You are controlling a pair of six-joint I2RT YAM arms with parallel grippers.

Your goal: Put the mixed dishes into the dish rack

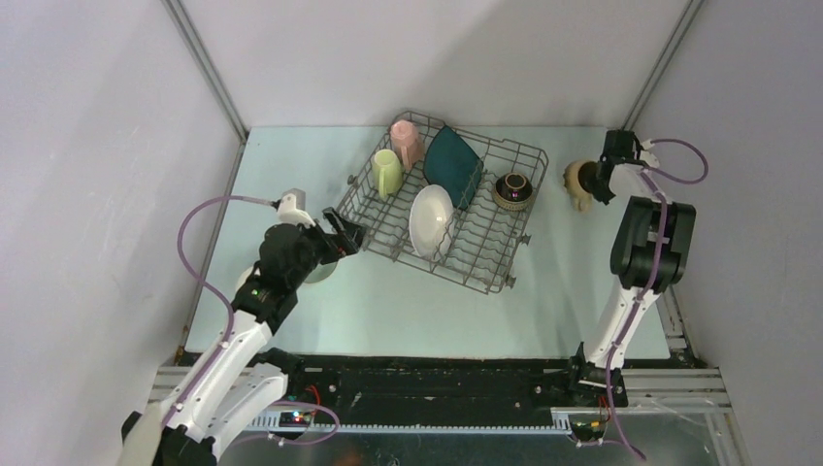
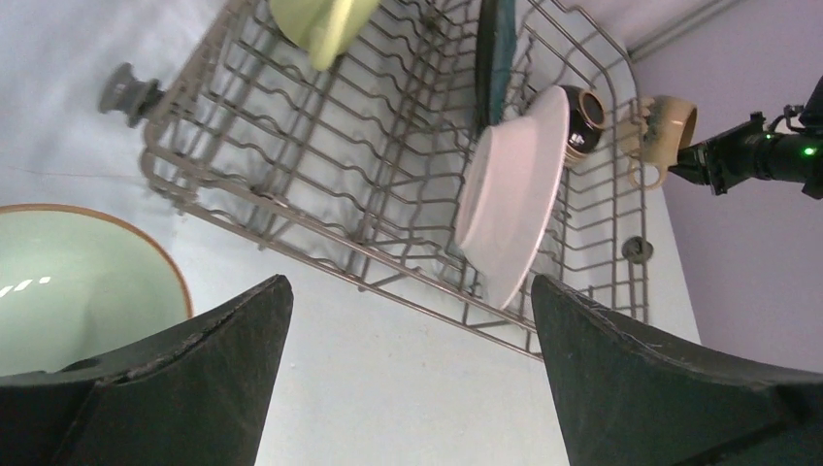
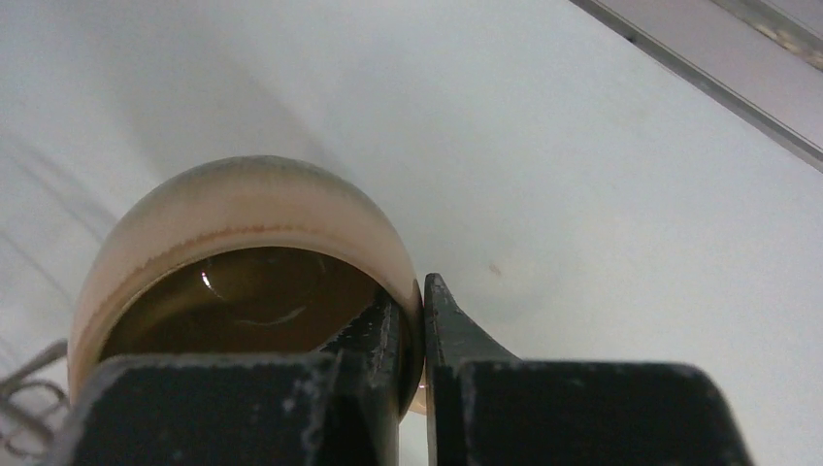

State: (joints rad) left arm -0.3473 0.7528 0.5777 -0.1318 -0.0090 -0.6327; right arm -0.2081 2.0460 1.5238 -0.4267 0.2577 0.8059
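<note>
– On the counter [image 1: 388, 311], we locate the dish rack [image 1: 476, 243] at centre, set askew. Which items do we read as loaded?

– Five. The dark teal square plate [image 1: 452, 165] and the white round plate [image 1: 430, 219] stand on edge between the tines. The dark brown bowl [image 1: 513, 189] sits at the rack's right end. The pink mug [image 1: 407, 139] and the light-green mug [image 1: 386, 172] occupy the far left corner.

– And outside the rack?

– Three items. The pale green bowl [image 2: 78, 282] rests on the counter near the rack's left corner. The tan mug [image 1: 580, 182] is off the rack's right end, apart from it. A white dish lies at the left, partly hidden by the left arm.

– Gripper states?

– The right gripper [image 3: 415, 301] is clamped on the tan mug's wall, one finger inside the rim and one outside. The left gripper [image 2: 408, 291] has its jaws wide apart, holds nothing, and hangs beside the pale green bowl, facing the rack.

– Which step do we take to be in hand?

– Pick-up of the tan mug: the grasp is made and the transfer is not yet done. We cannot tell whether the mug's base is clear of the counter.

– What does the next move call for?

– In our judgement:
1. Raise the mug above the rack's right rim.
2. Carry it leftward, clear of the dark brown bowl.
3. Set it down on a free row of tines.

The pinch is on a thin wall, so we would keep the wrist steady to prevent the mug from swinging. The pale green bowl then falls to the left gripper.
</note>
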